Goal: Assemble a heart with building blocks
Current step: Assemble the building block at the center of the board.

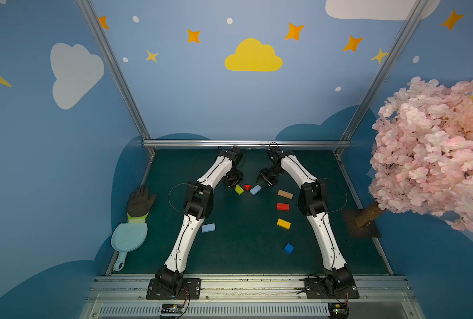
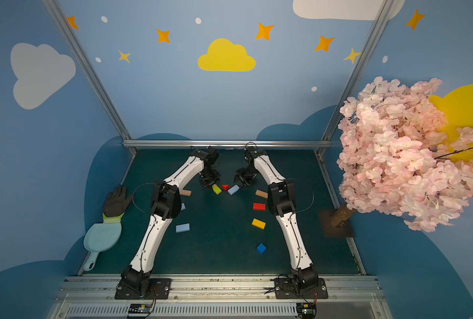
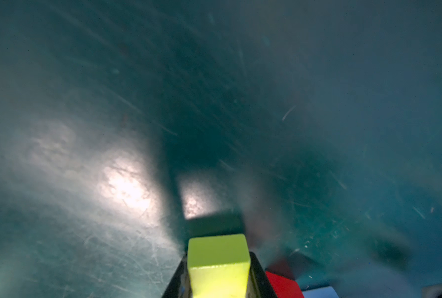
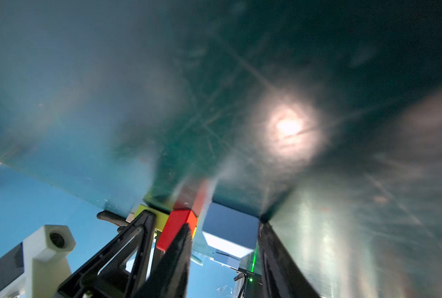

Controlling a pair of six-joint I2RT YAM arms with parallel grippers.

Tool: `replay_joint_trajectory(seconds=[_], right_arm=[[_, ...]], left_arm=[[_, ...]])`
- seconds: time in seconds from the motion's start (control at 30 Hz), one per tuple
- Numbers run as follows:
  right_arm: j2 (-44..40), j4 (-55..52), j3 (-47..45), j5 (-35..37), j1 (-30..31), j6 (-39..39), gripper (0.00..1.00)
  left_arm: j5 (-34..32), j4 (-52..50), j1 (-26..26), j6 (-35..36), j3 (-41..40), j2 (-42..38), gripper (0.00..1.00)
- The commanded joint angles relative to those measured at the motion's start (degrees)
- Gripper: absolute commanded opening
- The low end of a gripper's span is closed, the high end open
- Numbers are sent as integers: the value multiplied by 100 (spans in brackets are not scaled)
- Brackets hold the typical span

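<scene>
Left gripper (image 3: 218,255) clamped on lime green block (image 1: 239,189), just beside red wedge (image 1: 247,187). Right gripper (image 4: 223,225) jaws slightly apart, loosely straddling light blue block (image 1: 255,189) on wedge's other side.

This is a staged robot cell dressed like a playroom. Blue walls (image 1: 202,96) are painted with a yellow cloud (image 1: 253,56) and stars (image 1: 294,31) inside aluminium frame posts (image 1: 113,69). An artificial blossom tree (image 1: 428,154) stands beside it. The white left arm (image 1: 185,240) and right arm (image 1: 326,240) are bolted to a metal rail (image 1: 251,284) edging a dark green surface (image 1: 243,248) strewn with building blocks (image 1: 282,206).

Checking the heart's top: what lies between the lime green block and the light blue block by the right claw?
The red wedge, visible in both top views.
</scene>
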Motion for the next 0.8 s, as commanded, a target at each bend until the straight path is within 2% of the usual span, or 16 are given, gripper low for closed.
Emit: replay_joint_trajectory(seconds=[0.0,0.2,0.77], right_arm=[[297,-86,-51,90,101,67,34],[315,-76,-72,72,114,81,26],[254,-14,-109,191,33,170,25]], left_arm=[[89,-119,-40,-52,51,253,16],[120,-119,-54,-59,67,282,16],[240,-128,-55,-37,221,362,15]])
